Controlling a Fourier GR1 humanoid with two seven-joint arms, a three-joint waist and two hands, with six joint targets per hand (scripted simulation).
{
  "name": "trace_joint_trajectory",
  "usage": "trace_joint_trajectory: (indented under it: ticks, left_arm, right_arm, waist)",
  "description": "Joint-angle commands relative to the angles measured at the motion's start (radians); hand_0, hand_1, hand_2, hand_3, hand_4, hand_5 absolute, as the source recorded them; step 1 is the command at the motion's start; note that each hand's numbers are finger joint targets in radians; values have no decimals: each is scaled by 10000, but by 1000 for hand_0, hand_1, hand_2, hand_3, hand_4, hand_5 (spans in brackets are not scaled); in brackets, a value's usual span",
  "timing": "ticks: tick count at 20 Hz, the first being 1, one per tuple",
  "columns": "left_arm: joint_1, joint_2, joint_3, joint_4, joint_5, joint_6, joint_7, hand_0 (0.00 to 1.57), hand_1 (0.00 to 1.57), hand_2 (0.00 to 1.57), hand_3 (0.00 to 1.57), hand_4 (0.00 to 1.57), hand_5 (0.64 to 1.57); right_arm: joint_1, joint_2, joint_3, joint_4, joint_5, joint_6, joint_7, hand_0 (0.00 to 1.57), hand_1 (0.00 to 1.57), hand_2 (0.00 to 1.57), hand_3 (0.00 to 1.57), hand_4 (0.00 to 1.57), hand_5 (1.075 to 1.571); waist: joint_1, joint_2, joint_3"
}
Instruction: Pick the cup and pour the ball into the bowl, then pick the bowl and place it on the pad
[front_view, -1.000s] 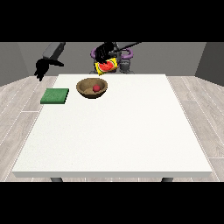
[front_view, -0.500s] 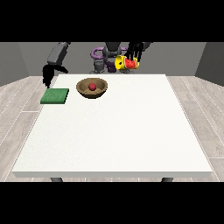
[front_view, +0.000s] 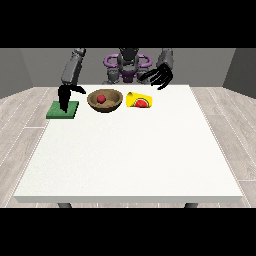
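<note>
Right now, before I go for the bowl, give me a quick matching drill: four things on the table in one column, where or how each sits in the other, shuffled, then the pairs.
Things:
1. ball
2. cup
3. pad
4. bowl

Places or states:
A. lying on its side, no hand on it
B. farthest toward the view's left, a hand hanging over it
C. inside the bowl
D. between pad and cup

Pairs: 1-C, 2-A, 3-B, 4-D
</note>
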Motion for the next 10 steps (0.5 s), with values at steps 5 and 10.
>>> trace_joint_trajectory:
  ticks: [5, 10]
  left_arm:
    - [896, -19, 1780, 1189, 3370, -689, -2508, 0, 0, 0, 0, 0, 1518]
    - [1402, -60, 1781, 1949, 3460, -869, -2504, 0, 0, 0, 0, 0, 1527]
  right_arm:
    - [42, 1042, 952, -1074, 388, -452, 671, 0, 0, 0, 0, 294, 1553]
    - [686, 1638, 1599, -1320, 681, -808, 1543, 0, 0, 0, 0, 0, 1545]
  waist:
    - [-1064, 123, 27]
    - [-1480, -1229, 41]
